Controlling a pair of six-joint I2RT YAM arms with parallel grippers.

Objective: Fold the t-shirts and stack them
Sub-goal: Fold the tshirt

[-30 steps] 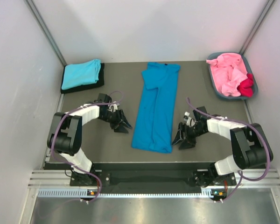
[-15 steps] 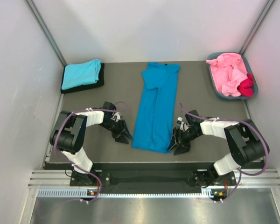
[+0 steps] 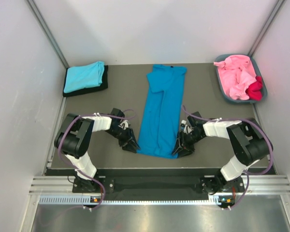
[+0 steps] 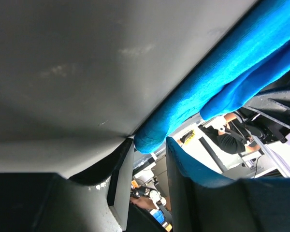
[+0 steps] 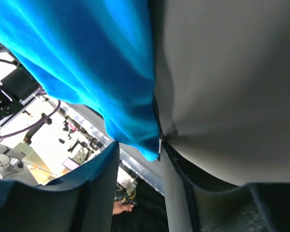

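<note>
1 blue t-shirt [image 3: 160, 116]; 1 turquoise t-shirt [image 3: 84, 76] | left claw [image 3: 133, 145], right claw [image 3: 177, 150] — both part-open, each astride a near blue hem corner

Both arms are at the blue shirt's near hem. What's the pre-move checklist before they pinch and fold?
1. Blue shirt lies flat, folded lengthwise: ok.
2. Left claw has the near-left hem corner between open fingers: ok.
3. Right claw has the near-right hem corner between open fingers: ok.
4. Every cloth layer sits inside each claw: cannot tell.
5. Nothing lies on the shirt's far half: ok.
6. Folded turquoise shirt sits far left, apart from the fold path: ok.
</note>
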